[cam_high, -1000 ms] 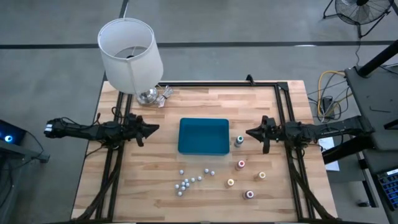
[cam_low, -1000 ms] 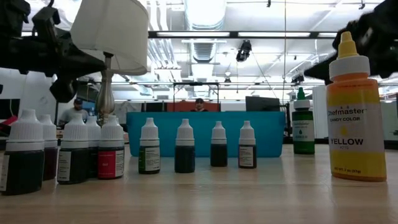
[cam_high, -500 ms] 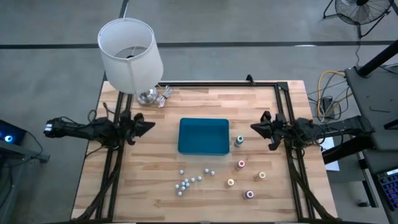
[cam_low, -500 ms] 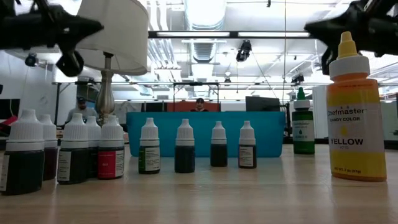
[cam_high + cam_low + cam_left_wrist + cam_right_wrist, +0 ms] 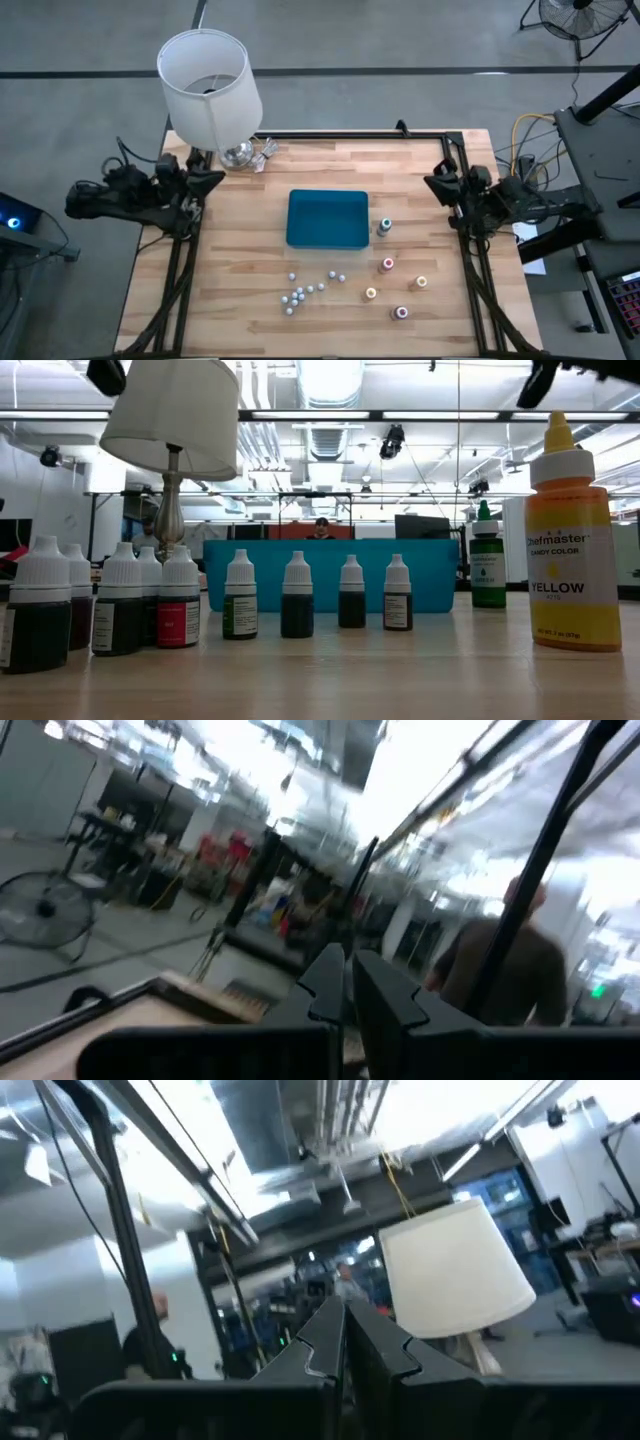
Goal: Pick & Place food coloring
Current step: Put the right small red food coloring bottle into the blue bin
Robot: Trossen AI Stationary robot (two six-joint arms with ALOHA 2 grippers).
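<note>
Right gripper (image 5: 441, 183), fingers pressed together and empty, sits at the table's right edge; left gripper (image 5: 207, 180), likewise closed, at the left edge. The upright food coloring (image 5: 388, 265) stands right of the tray (image 5: 326, 219), nearer the right arm.

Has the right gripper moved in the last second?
Yes. The right gripper, shut, has pulled back from beside the green-capped bottle to the table's right edge, away from the blue tray.

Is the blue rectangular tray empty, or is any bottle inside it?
Empty. The blue rectangular tray shows only bare blue floor; the green-topped bottle stands outside.
</note>
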